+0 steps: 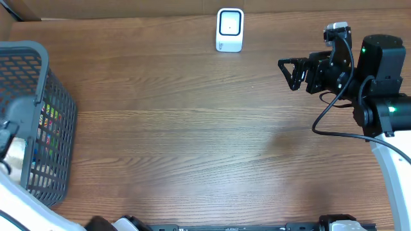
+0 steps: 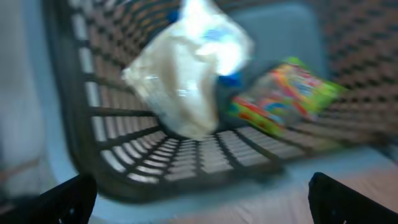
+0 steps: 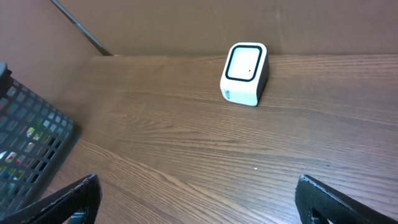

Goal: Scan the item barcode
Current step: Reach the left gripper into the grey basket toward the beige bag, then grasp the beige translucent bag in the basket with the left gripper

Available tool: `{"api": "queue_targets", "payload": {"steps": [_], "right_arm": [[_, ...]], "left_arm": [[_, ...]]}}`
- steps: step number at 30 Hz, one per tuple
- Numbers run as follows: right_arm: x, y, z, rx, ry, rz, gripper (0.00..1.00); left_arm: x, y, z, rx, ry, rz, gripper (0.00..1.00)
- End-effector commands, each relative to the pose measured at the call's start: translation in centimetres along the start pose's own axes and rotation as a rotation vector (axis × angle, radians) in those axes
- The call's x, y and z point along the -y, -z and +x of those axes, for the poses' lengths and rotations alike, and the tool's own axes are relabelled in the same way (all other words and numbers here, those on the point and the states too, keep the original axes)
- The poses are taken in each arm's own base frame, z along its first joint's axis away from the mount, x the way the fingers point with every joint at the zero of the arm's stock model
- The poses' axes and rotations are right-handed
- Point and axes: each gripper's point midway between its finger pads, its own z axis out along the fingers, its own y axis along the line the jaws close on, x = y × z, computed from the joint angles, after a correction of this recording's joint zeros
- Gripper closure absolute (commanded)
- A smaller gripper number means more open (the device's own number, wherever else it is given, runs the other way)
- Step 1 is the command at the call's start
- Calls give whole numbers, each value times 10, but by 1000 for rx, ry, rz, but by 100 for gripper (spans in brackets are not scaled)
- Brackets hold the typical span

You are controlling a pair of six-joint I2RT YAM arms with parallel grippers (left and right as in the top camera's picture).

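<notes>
Brown wood-grain table fills the overhead view. A white, rounded-edged barcode scanner with a dark-framed window stands at the far edge. At the left edge sits a dark grey plastic mesh basket, and bright printed packaging shows through its grid. The right gripper, black and angular, hangs over the table's right side with its jaws spread wide and nothing between them. It is well apart from the basket, with the scanner off beyond it.

From the left wrist, in a blurred frame, the left gripper looks into the basket, its two dark fingertips set far apart at the lower corners and gripping nothing. Beyond the near rim, inside the slatted walls, lie the goods. A crinkled, glossy white plastic bag with blue markings lies ahead of the jaws and a little left of their midline. A flat green snack packet printed in red and yellow lies tilted just to its right, a small gap away from the bag. Neither item touches the fingers.

From the right wrist, the black fingertips again stand wide at the lower corners over bare wood. The scanner sits ahead near the back wall, window tilted up, and a corner of the basket shows at far left.
</notes>
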Motion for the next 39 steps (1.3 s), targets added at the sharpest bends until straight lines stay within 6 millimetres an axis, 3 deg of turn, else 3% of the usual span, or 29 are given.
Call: {"api": "queue_targets", "payload": {"steps": [1,3,7,12,13,15,21,28,31,37,39], "right_arm": [[-10,7,-10,22,16,-18,0],[-10,7,-9,17,13,-17,0],[-10,7,-9,17,13,-17,0],[-10,7,-8,16,12,-19,0],[-11,7,-8,15,12,-26,0],[-14,7,-7,11,12,-40,0],[-13,7,-3,-8,0,-38,0],[-13,7,-2,-9,0,-37,0],[-13,7,-2,-9,0,-37,0],[-13,7,-2,-9,0,-37,0],[-13,7,-2,-9,0,-37,0]], "left_arm": [[-22,-32,-16,-79,89,-61,0],[-21,-48,-21,-113,65,-57,0],[2,-83,-26,-191,-103,5,0],[12,-127,-30,-260,-140,-10,0],[14,-141,-30,-287,-143,-20,0],[15,-167,-21,-364,-152,-47,12],[9,-211,-4,-492,-132,-133,16],[7,-224,-6,-489,-137,-161,25],[2,-228,-2,-496,-142,-190,24],[-5,-243,22,-556,-127,-222,23],[-6,-248,27,-565,-121,-228,27]]}}
